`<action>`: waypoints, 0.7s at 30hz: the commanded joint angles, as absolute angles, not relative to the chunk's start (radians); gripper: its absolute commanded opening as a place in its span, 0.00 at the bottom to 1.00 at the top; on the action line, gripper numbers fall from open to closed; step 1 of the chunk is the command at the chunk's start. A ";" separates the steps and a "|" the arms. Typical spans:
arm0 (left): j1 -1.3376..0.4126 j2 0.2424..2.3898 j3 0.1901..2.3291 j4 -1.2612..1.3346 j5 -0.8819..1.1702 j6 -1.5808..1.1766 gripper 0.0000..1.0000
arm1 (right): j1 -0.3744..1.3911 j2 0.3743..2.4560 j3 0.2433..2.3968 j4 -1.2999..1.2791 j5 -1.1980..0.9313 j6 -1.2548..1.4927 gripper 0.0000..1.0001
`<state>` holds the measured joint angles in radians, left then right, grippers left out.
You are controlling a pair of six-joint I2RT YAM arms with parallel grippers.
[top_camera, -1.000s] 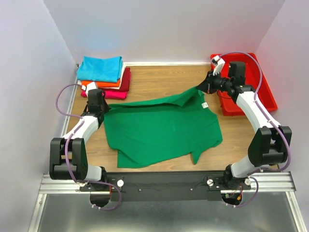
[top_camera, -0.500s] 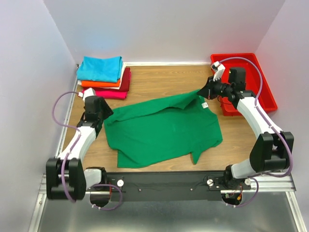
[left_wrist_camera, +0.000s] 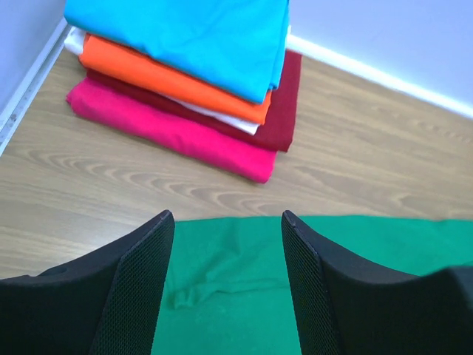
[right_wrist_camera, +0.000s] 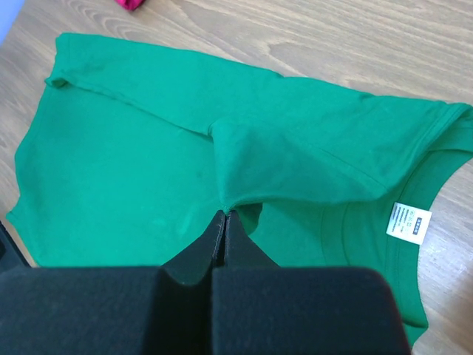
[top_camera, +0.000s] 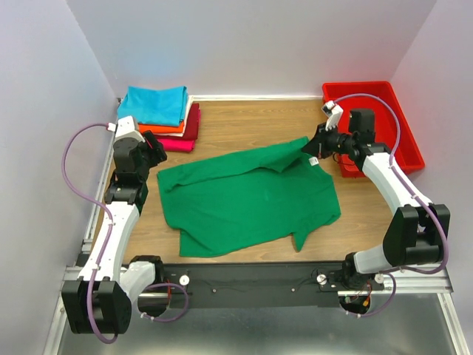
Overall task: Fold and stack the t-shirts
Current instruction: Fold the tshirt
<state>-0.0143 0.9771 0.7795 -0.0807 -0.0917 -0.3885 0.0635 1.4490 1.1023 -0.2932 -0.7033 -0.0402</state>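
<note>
A large green t-shirt (top_camera: pixel 247 200) lies spread across the middle of the table, its white neck label (right_wrist_camera: pixel 410 220) near the right side. My right gripper (right_wrist_camera: pixel 225 212) is shut on a pinch of the green cloth near the collar, holding that edge up off the wood (top_camera: pixel 309 146). My left gripper (left_wrist_camera: pixel 228 222) hangs open above the shirt's left corner (top_camera: pixel 151 150), with nothing between its fingers. Behind it stands a stack of folded t-shirts (left_wrist_camera: pixel 192 66), turquoise on top, then orange, dark red and magenta (top_camera: pixel 159 115).
A red plastic tray (top_camera: pixel 384 103) sits at the back right, beside the right arm. White walls close in the table on the left, back and right. Bare wood shows between the stack and the tray.
My left gripper has let go of the shirt's left corner, opened and lifted back toward the left. The right gripper has lowered its held edge a little toward the front.
</note>
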 commanded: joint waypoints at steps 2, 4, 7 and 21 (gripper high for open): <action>-0.009 0.983 0.801 -0.115 -0.038 -0.311 0.67 | 0.060 1.425 1.095 -0.340 -0.738 -0.066 0.00; -0.009 0.970 0.793 -0.109 -0.031 -0.299 0.67 | 0.058 1.419 1.094 -0.353 -0.741 -0.069 0.00; -0.009 0.963 0.792 -0.113 -0.031 -0.278 0.66 | 0.061 1.417 1.092 -0.386 -0.749 -0.086 0.01; -0.009 0.953 0.750 -0.112 -0.015 -0.229 0.66 | 0.064 1.353 1.063 -0.479 -0.733 -0.152 0.00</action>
<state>-0.0143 0.9665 0.7635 -0.1078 -0.0425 -0.2512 0.0635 1.3968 1.0828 -0.4232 -0.7238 -0.1177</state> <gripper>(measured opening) 0.664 0.007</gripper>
